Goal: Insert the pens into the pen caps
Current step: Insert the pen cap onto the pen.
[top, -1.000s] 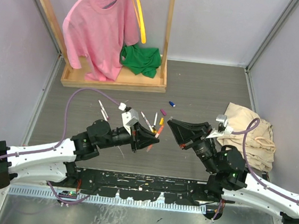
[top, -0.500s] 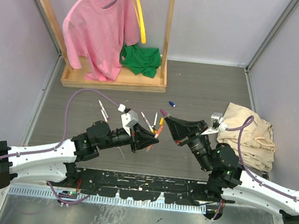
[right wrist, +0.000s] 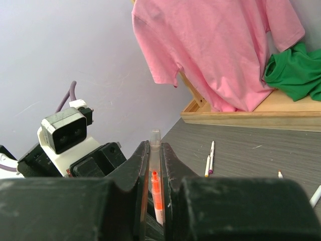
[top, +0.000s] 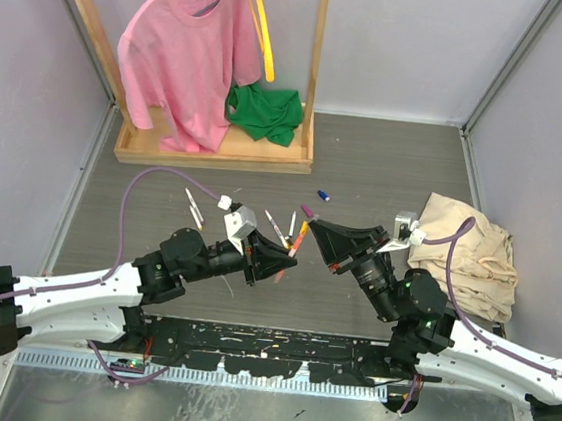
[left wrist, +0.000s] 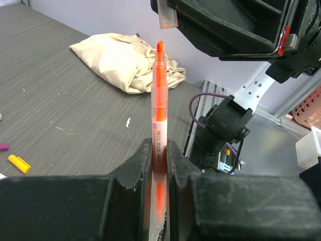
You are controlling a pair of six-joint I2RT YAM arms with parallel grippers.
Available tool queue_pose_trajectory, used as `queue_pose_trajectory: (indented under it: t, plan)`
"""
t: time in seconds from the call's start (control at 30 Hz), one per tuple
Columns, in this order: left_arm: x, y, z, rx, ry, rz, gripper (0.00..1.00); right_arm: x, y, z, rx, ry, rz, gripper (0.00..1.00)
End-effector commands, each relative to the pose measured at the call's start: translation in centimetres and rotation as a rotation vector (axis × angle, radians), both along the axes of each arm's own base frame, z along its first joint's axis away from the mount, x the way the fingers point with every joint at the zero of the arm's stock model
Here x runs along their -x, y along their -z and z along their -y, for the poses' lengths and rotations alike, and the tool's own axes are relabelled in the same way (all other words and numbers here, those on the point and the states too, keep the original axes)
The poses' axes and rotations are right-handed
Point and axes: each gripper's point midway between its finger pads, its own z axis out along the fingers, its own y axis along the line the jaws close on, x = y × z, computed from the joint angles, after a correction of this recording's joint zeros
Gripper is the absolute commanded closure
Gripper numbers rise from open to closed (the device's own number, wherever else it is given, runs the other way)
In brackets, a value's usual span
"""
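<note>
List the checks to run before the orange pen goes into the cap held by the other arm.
1. Pen grip: the left pincer is clamped on the orange pen, barrel between the fingers, tip free: ok.
2. Cap grip: the right pincer holds the cap, its end sticking out past the fingers: ok.
3. Tip outside the cap: a gap shows in the left wrist view: ok.
4. Tip lined up with cap: the left wrist view shows the cap slightly to one side, the right wrist view shows them in line: cannot tell.
5. Cap's open end facing the tip: cannot tell.
</note>
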Motion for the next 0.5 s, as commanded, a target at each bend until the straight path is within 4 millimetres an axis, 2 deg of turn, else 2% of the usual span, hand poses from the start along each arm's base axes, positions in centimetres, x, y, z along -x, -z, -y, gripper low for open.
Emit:
queue_pose_trajectory:
  t: [0.0,0.47]
  plan:
    - [-0.1,-2.8,-0.39,0.091,-0.017,0.048,1.0,0.02,-1.54,0.22,-0.046,0.003,0.003,1.0]
    - [-0.05,-2.71,-0.18,0.088,-0.009,0.049,1.0,-0.4,-2.3,0.35,-0.051,0.031,0.013,1.0]
